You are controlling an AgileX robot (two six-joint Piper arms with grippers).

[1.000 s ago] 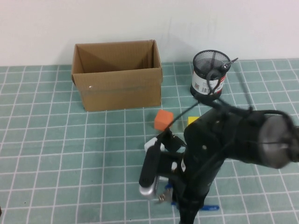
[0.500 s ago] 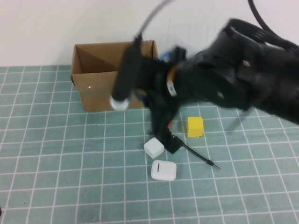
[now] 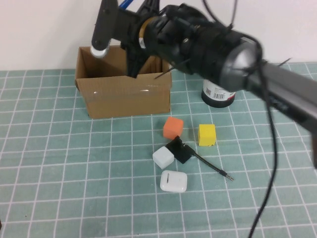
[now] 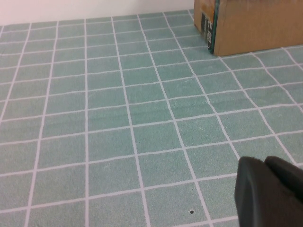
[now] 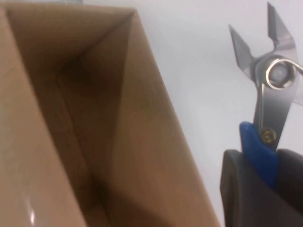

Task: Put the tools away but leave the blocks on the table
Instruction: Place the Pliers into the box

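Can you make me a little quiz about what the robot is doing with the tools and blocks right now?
1. True or false: the right gripper holds the blue-handled pliers above the open cardboard box.
2. Which block lies nearest the earbud case? A orange block, B yellow block, C white block.
3. Fill the gap: the left gripper hangs over the bare green ___, far from the cardboard box.

Key: 1 true; 2 C; 3 mat.
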